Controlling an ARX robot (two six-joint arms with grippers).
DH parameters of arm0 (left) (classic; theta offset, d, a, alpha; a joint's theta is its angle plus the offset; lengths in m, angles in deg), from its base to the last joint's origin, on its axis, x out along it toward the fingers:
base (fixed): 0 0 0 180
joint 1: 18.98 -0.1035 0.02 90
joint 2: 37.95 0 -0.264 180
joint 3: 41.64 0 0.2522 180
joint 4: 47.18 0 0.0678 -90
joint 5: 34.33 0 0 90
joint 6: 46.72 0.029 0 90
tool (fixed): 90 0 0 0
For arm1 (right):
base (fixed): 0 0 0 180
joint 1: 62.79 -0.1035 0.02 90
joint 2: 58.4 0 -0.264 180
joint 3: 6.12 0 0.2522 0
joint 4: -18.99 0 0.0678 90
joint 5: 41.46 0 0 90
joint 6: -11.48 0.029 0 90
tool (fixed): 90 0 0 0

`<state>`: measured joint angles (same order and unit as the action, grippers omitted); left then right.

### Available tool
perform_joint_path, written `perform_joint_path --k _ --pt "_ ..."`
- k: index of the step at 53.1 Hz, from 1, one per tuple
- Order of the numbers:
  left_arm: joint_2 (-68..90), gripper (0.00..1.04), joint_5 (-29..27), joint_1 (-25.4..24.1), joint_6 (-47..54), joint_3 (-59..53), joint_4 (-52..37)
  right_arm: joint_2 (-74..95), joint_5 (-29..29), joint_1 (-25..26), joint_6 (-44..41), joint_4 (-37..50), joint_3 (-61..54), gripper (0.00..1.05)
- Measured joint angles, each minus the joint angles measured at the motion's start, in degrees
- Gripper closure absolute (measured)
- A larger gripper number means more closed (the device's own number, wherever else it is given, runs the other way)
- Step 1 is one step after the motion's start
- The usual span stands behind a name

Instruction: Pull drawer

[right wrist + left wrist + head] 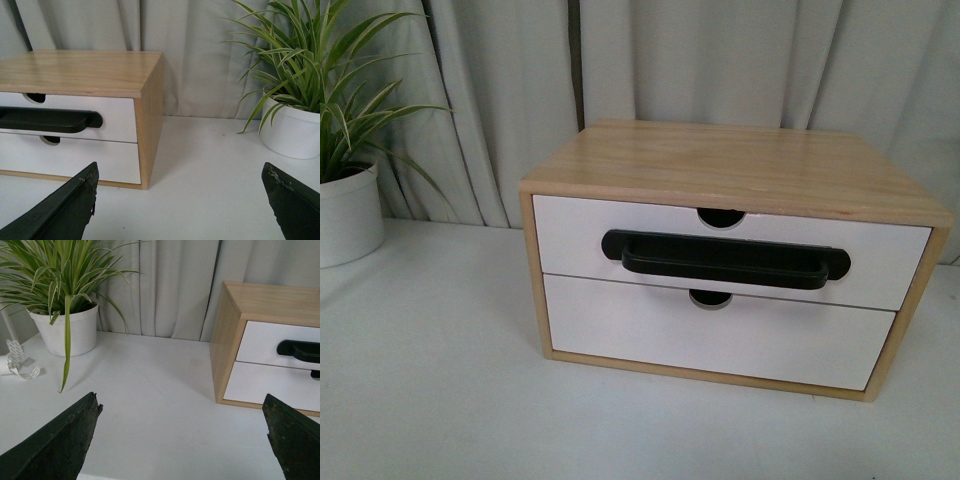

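The drawer (570,232) is the upper one of two in a light wood cabinet (720,160) standing on the white table. It has a white front, a long black bar handle (725,260) and a half-round notch in its top edge. It sits pushed in, level with the cabinet's frame. Neither arm shows in the front view. My left gripper (180,400) is open over bare table, to the left of the cabinet, with the drawer (262,342) ahead. My right gripper (180,167) is open, with the cabinet's right corner, the drawer (117,117) and its handle (50,121) ahead of it.
Below it is a plain white drawer front (720,340) without a handle. A potted plant in a white pot (345,215) stands at the left, near the left gripper (65,330); another pot (292,130) stands to the cabinet's right. Grey curtains hang behind. A small white paper roll (17,362) lies by the left pot.
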<state>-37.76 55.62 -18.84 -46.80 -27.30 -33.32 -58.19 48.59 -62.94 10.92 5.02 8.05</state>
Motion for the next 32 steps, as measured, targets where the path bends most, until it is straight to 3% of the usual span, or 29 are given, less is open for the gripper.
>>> perform_joint_path --k 32 --pt "0.00 0.06 0.00 0.00 -0.02 0.00 0.00 0.00 0.00 0.00 0.00 0.00 0.00 0.09"
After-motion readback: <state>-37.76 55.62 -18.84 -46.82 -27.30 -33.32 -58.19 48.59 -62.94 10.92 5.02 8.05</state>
